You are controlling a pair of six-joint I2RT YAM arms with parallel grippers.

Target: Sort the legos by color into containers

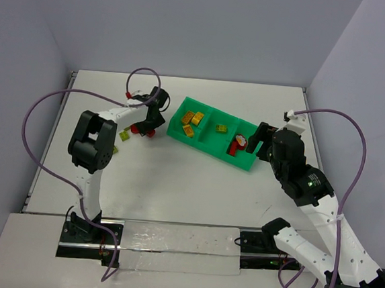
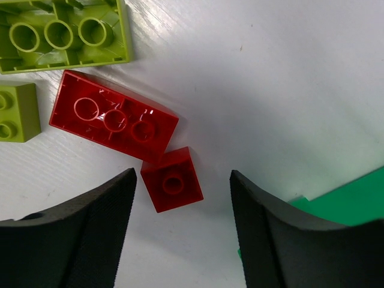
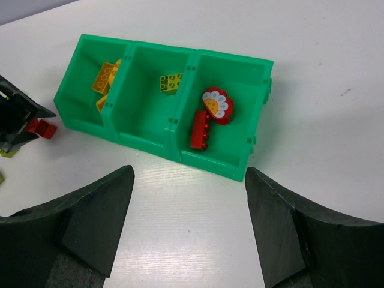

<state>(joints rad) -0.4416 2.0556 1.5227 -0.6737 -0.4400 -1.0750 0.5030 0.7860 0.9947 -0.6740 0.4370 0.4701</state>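
arms (image 1: 314, 252) white, joints (image 1: 87, 150) black | cables (image 1: 69, 91) purple (looped) | end effector fingers (image 2: 78, 234) black

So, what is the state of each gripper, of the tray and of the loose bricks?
left gripper, open around the small red brick, not gripping it
right gripper, open, empty, facing the tray
small red brick, on the table, underside up
long red brick, on the table, underside up
large green brick, on the table, underside up
tray, upright, bricks in all three compartments
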